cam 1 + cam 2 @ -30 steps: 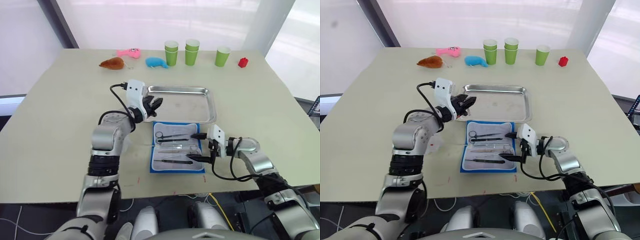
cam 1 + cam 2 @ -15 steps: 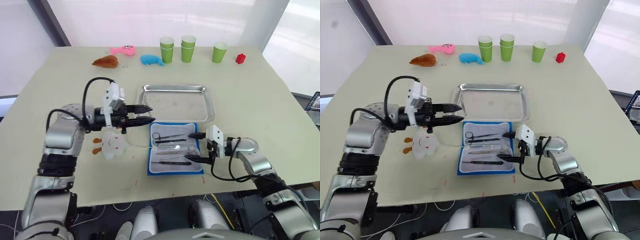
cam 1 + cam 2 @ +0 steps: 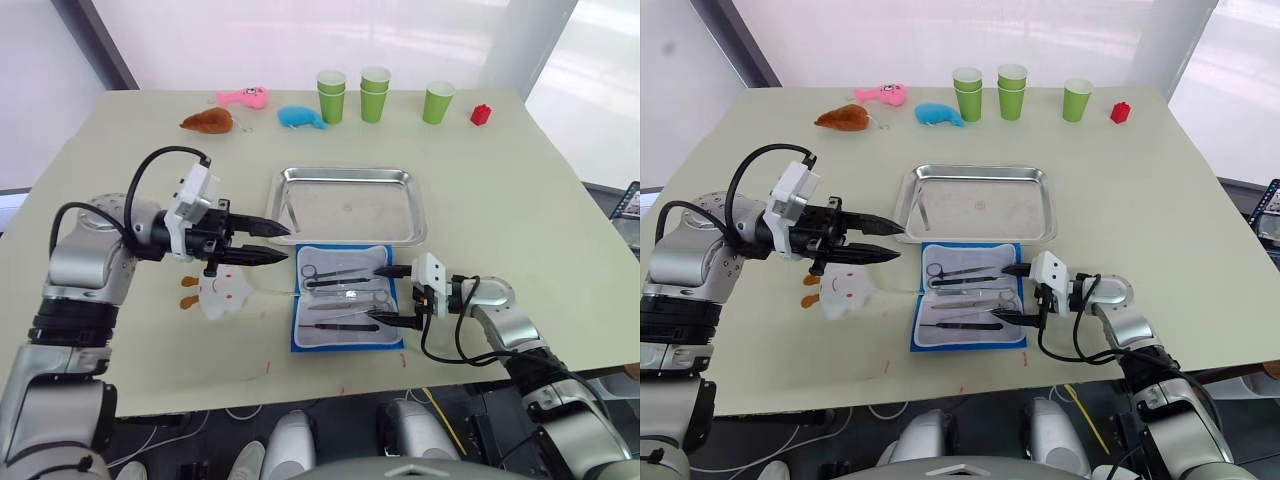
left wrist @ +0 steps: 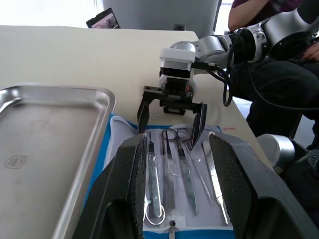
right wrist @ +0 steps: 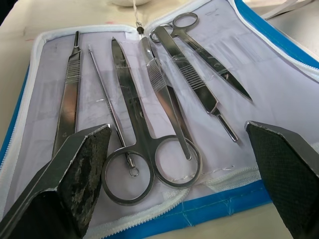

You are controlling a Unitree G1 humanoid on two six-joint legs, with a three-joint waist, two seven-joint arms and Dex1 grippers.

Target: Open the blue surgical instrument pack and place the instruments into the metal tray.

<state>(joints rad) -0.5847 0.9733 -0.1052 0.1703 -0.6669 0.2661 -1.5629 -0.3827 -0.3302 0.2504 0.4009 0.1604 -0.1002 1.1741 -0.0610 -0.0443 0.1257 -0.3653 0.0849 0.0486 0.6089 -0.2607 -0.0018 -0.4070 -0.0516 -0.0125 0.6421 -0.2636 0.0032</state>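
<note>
The right tool (image 3: 397,296) rests at the right edge of the open blue surgical instrument pack (image 3: 347,310), fingers spread wide, holding nothing. The left tool (image 3: 276,243), fingers apart and empty, has drawn back left of the pack. The right wrist view shows the instruments (image 5: 149,99) in their pockets. The metal tray (image 3: 349,204) lies behind the pack on the surface (image 3: 520,180).
</note>
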